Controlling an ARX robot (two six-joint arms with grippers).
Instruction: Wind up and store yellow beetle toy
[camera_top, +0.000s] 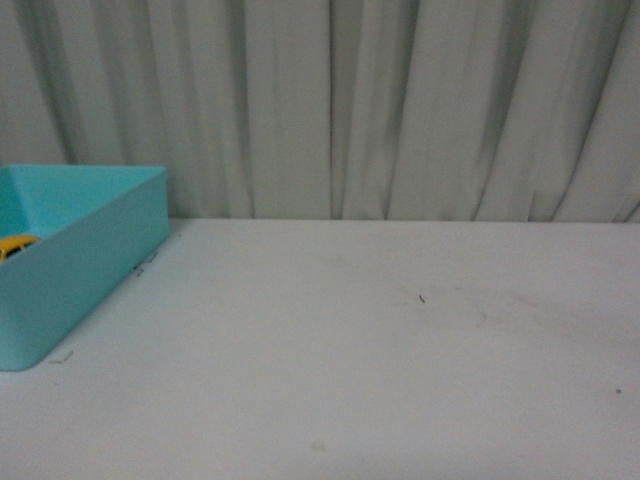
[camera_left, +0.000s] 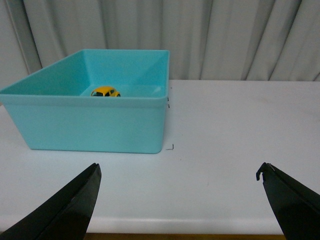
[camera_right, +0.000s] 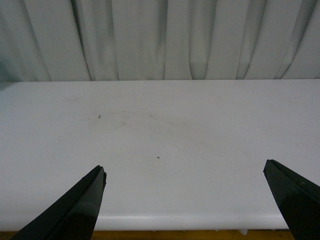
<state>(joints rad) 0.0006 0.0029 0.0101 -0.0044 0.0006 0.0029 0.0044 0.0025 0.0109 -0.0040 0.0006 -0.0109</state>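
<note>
The yellow beetle toy (camera_left: 105, 92) sits inside the turquoise bin (camera_left: 95, 122), down on its floor near the far wall. The bin stands at the left side of the white table (camera_top: 380, 340). The left gripper (camera_left: 177, 200) hangs well back from the bin, fingers spread wide and empty. The right gripper (camera_right: 185, 200) is likewise agape over bare tabletop, far from the toy.

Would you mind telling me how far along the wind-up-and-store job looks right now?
The storing looks done: the yellow beetle toy sits inside the teal bin at the table's left side. Nothing is in hand; the left gripper and right gripper are both open, empty and clear of the bin. Whether the toy was wound cannot be told from these views. Nothing visible seems left to do.
</note>
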